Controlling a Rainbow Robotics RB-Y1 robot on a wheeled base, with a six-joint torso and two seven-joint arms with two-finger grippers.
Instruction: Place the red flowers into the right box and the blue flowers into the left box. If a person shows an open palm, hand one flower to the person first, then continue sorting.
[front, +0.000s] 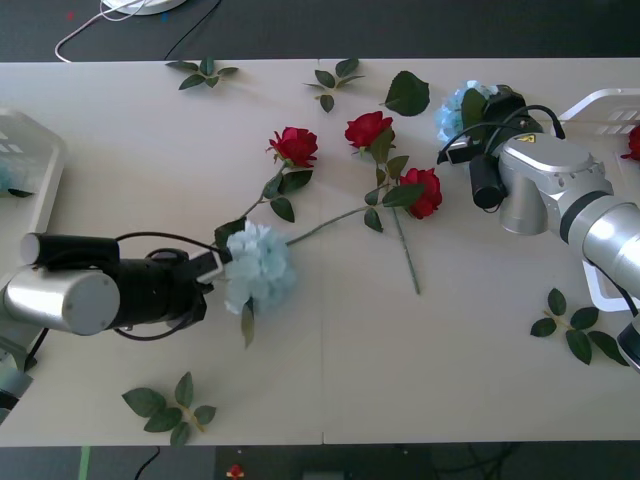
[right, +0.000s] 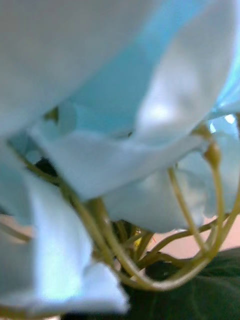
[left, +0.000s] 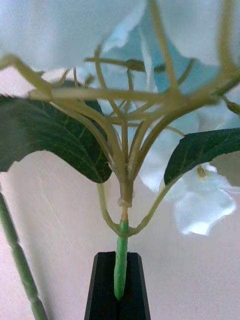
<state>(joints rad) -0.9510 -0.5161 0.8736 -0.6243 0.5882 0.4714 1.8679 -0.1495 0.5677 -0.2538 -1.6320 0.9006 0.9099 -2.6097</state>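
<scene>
Your left gripper (front: 215, 262) sits at about 8 o'clock on the bench (front: 330, 350), its black jaws clenched on the green stem of a blue flower (front: 260, 268) whose head lies just past the fingertips. The left wrist view shows what the front view hides: the stem (left: 120, 265) runs straight up between the two black fingers (left: 135, 295), branching into pale stalks and two dark leaves above. The left box (front: 35, 160) waits at 9 o'clock, at the bench's edge, with no open surface between it and the arm. Your right gripper (front: 478, 125) is at 2 o'clock, pressed into a second blue flower (front: 455, 112); you cannot tell from any view whether its jaws are clenched, since the right wrist view shows pale petals (right: 125, 100) and thin stalks at close range. The right box (front: 605, 108) lies just beyond, at 3 o'clock. Three red flowers (front: 295, 146) lie across the centre, stems crossing. Loose leaf sprigs (front: 170, 405) dot the near and far edges; the 6 o'clock area is roomy.
</scene>
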